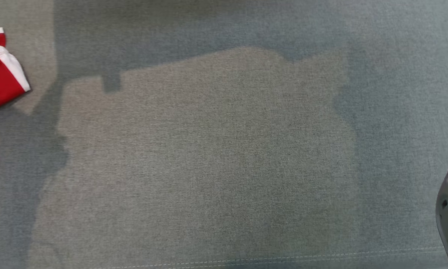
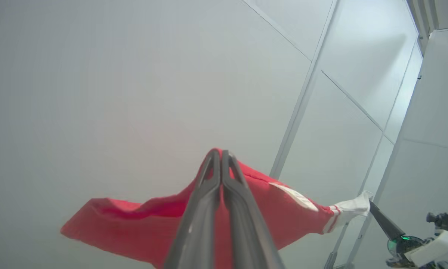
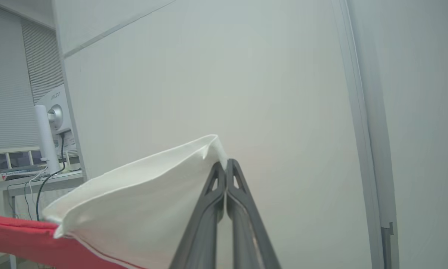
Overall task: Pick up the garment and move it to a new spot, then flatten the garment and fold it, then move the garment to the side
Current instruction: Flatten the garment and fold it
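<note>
Red garment with white cuff, held in the air, stretched lengthwise between left hand, clenched on its red edge, and right hand, clenched on the cuff, apparently above grey cloth worktop.

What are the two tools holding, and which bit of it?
Both hold the red-and-white garment: the left tool pinches a red part, the right tool its white edge.

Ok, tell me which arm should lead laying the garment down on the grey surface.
Left, probably: the left gripper is shut on the red bulk of the garment, while the right gripper pinches just its white end. Lower both together.
</note>
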Tool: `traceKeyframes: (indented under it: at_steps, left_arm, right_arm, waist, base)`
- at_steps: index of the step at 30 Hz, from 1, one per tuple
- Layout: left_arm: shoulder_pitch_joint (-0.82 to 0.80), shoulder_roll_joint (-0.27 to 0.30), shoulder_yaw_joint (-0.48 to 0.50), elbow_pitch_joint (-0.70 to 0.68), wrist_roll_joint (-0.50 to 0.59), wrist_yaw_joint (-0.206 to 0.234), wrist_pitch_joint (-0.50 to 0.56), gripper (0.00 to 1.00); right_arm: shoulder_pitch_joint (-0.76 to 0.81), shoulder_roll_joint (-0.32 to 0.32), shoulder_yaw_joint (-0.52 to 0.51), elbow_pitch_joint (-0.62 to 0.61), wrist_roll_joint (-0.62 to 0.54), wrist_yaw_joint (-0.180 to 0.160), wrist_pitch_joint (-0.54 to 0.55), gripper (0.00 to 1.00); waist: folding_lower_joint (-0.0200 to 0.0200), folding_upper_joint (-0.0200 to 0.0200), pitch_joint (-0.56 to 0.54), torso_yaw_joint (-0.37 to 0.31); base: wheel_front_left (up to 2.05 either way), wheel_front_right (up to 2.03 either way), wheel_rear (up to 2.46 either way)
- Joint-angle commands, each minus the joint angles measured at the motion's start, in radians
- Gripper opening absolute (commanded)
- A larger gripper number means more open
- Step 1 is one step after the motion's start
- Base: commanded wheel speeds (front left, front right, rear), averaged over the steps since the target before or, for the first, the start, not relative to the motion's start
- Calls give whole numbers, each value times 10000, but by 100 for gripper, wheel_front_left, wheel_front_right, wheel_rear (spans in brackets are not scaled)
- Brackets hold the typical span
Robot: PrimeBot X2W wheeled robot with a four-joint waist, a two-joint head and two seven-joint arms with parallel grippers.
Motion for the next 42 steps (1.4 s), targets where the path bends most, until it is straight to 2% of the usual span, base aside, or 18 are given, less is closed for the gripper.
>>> traceKeyframes:
  at_steps: [1,6,10,17,18,21,26,32,42]
  left_arm:
    - [318,558,258,-162,-71,-26,57,0]
    - [2538,1008,-3,-709,-623,-26,-357,0]
    - [4323,1111,-546,-763,-269,-26,-929,0]
    - [5983,493,-727,-209,67,-26,-1426,0]
    - [6262,281,-525,-99,271,-26,-1438,0]
    - [6735,-211,69,75,474,-26,-1443,0]
    - [7561,-779,272,135,985,-27,-1445,0]
    - [8483,-1392,238,408,1604,-27,-1446,0]
    - [9305,-2091,409,855,2023,-27,-1446,0]
  right_arm:
    - [199,182,190,-235,-60,-2,232,0]
    - [1789,182,830,-1238,196,-2,782,0]
    - [3621,182,1422,-2143,699,-2,1236,0]
    - [6762,183,2119,-3885,832,-2,3090,0]
    - [7544,183,2139,-4344,826,-2,3648,0]
    - [8565,183,2082,-4864,904,-2,4019,0]
    - [9892,183,1915,-5119,875,-2,4206,0]
    - [10896,183,1796,-4831,1126,-2,3899,0]
    - [11629,183,1650,-4219,1436,-2,3602,0]
  waist:
    - [0,-1,231,-111]
    - [0,-1,979,-246]
    - [0,-1,1338,-304]
    - [0,-1,1063,-384]
    - [0,-1,852,-388]
    - [0,-1,445,-350]
    - [0,-1,-328,-244]
    - [0,-1,-1266,-70]
    - [0,-1,-2209,167]
  base:
    - [0,0,0]
    - [0,0,0]
    - [0,0,0]
    - [0,0,0]
    - [0,0,0]
    - [0,0,0]
    - [0,0,0]
    - [0,0,0]
    - [0,0,0]
